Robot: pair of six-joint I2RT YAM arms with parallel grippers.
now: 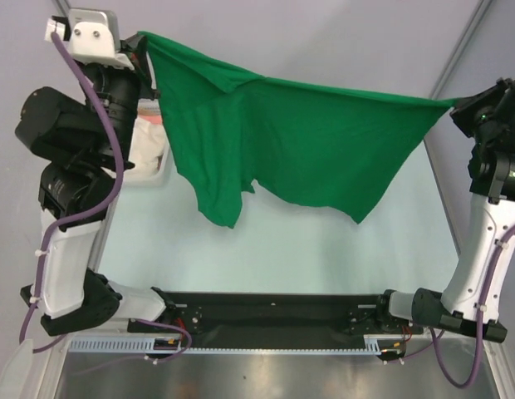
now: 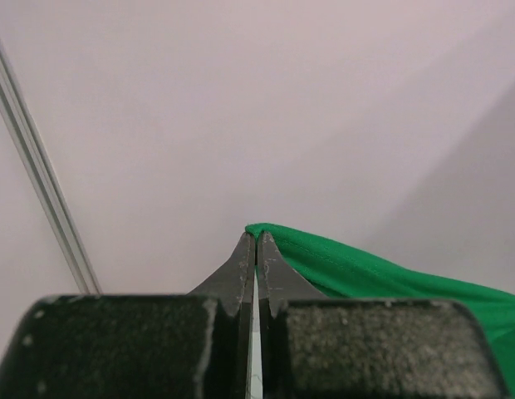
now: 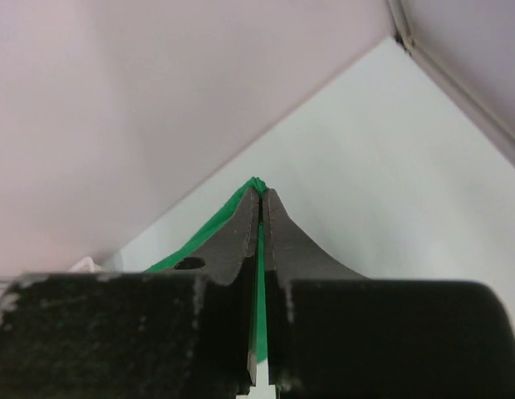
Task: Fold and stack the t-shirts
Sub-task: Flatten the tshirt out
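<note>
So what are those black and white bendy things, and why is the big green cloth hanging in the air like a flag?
Those are two robot arms bolted at the near edge of a table. The big picture looks down from above and behind them. The other two come from little cameras on each arm's wrist, so you see each pincher from very close.

The pincher is called an end effector. The left end effector and the right end effector are both squeezed shut on a green t-shirt, one at each end. That is why it hangs stretched between them above the table, like washing on a line.

Behind the left arm, something white with a bit of pink peeks out, but it is mostly hidden. The job is to fold the shirts and stack them.
</note>
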